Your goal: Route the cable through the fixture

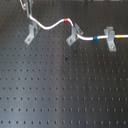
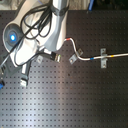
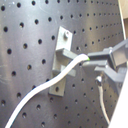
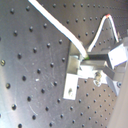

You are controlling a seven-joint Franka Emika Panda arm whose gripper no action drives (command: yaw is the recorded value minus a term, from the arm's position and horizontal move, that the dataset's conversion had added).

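Gripper pinches the cable right at the clip, at 10 o'clock on the board in the first exterior view. Seating step appears underway. Next move likely: press the cable into the fork, then let go.

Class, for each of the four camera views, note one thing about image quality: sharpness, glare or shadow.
First exterior view: soft and low in detail, though the thin white cable stands out on the black perforated board. Second exterior view: blurry, with glare on the white robot arm. First wrist view: pale sheen across the board. Second wrist view: the gripper looks blurred.
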